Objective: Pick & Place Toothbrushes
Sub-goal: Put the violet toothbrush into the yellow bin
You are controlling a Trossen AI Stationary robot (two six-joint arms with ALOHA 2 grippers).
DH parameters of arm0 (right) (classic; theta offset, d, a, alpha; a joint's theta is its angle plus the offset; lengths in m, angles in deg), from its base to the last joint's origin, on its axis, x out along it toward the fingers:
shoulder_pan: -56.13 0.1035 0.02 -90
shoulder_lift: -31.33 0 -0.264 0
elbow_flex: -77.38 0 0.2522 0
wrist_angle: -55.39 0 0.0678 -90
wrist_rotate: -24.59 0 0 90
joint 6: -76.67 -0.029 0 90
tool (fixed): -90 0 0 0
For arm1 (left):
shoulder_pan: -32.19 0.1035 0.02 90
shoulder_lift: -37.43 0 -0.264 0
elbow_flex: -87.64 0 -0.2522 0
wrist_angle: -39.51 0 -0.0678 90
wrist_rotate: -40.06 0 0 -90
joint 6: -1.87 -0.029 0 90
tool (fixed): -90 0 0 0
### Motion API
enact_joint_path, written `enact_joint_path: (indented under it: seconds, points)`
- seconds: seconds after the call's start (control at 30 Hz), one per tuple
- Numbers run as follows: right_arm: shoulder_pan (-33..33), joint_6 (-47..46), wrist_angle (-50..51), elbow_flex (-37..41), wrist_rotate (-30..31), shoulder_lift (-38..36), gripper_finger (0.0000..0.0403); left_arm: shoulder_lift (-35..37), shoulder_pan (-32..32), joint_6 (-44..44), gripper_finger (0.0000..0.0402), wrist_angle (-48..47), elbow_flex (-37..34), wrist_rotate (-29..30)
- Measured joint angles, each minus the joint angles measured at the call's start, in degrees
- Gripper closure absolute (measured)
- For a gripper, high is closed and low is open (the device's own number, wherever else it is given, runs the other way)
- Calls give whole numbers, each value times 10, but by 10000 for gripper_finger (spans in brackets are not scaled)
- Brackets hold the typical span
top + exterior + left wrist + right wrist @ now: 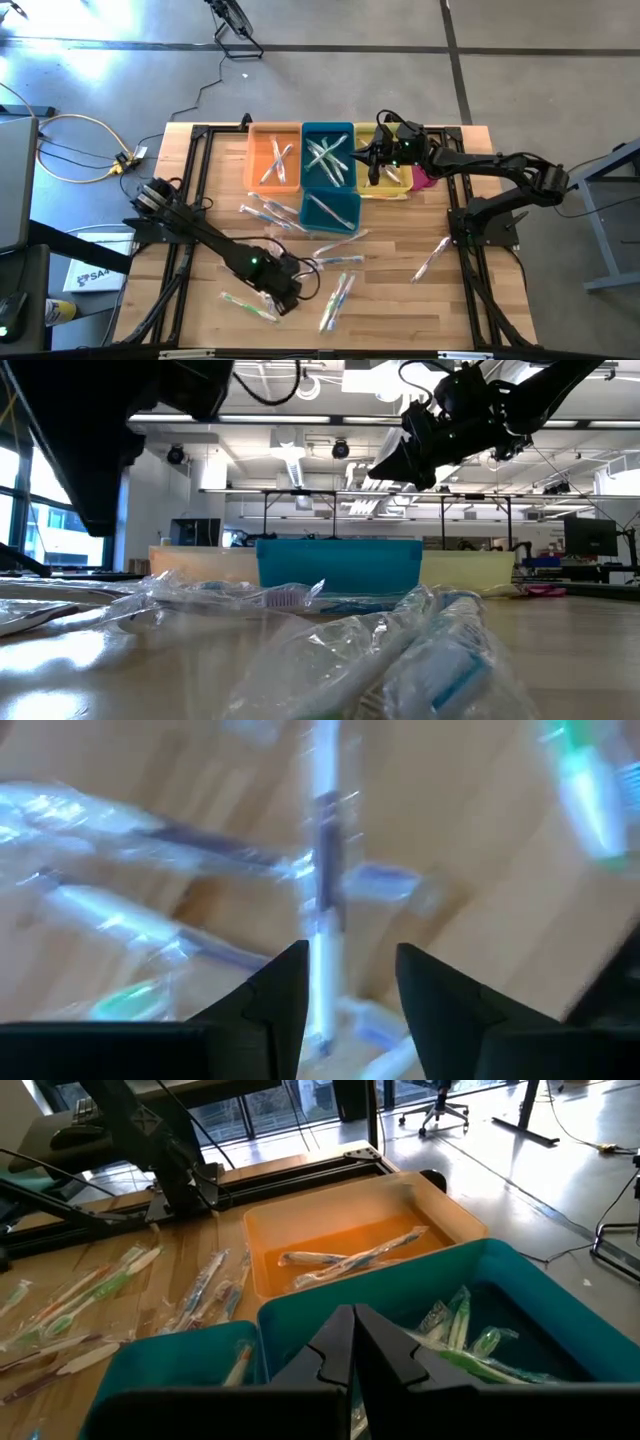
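Wood-grain tabletop (400, 300) carries your stock: thin toothbrushes in clear, shiny plastic wrappers, with white, green and blue handles among them. You have loose ones scattered over the near half, some near the left end effector (290, 290), one pair (338, 298) just beside it, another brush (433, 256) lying well apart toward the right arm's base.

Bins, at the far edge in a row: an orange plastic bin (273, 160), a teal plastic bin (328, 155) and a yellow plastic bin (385, 175), with a smaller teal bin (329, 210) in front. All four already hold wrapped brushes.

Left end effector (350, 985): low over the loose brushes, fingers spread, a white-handled wrapped toothbrush (323, 870) running between them, not yet pinched.

Right end effector (353, 1342): above the bins at the seam of teal and yellow, fingers pressed together, nothing visibly held.

Handling, as judged: each brush should be very light, with a stiff handle inside a slick, crinkly sleeve that may slide or let the brush twist. Take yours across the handle's middle, where the wrapper lies tight, not by the loose film at either end. Overlapping wrappers may drag a neighbour along.

Writing: a white label (88, 272) off the tabletop's left edge shows letters, possibly "SA", the rest unreadable. No brand is legible on the wrappers.
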Motion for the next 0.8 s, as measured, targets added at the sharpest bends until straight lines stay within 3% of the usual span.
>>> enact_joint_path:
  seconds: [0.4,0.8]
  points:
    - [0,5,4,0,0,0,399,-51,0,13,254,-4,1,-49]
    - [0,10,10,0,0,0,399,-57,0,13,254,14,2,-49]
